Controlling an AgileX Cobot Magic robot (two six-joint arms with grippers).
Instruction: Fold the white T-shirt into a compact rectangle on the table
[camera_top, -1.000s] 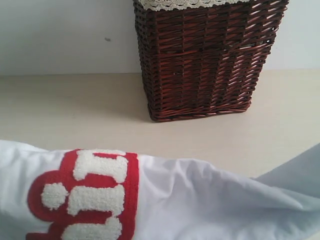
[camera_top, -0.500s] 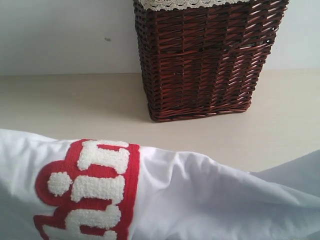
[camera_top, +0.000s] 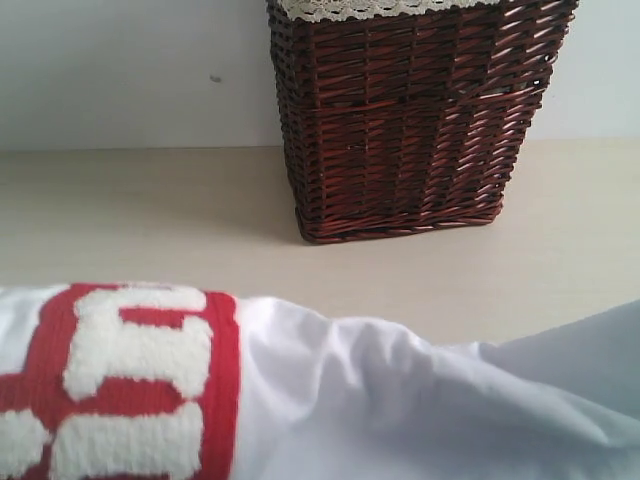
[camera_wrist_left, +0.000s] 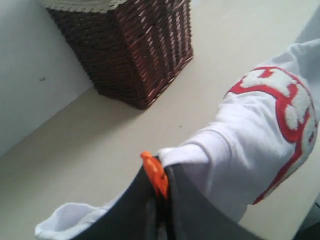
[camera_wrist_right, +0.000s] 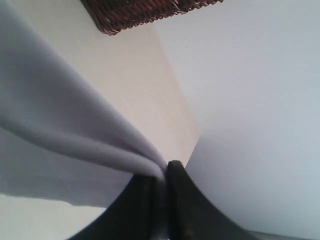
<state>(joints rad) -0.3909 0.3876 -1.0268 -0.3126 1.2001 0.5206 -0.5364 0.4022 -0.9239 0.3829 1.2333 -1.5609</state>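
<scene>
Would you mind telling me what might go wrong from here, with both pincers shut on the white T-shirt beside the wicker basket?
The left pincer grips the white T-shirt only at an edge by the orange neck tag, so cloth may slip free. The right pincer pinches a bunched fold, so wrinkles could end up in the finished shape. The wicker basket stands nearby on the table; swinging cloth might brush it.

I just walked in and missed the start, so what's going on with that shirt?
Two robot arms are handling the white T-shirt. The left claw is shut on the cloth by the orange neck tag, and the right claw is shut on another bunch of fabric. The shirt hangs between them over the table, in front of the wicker basket. It is not yet a folded rectangle.
</scene>
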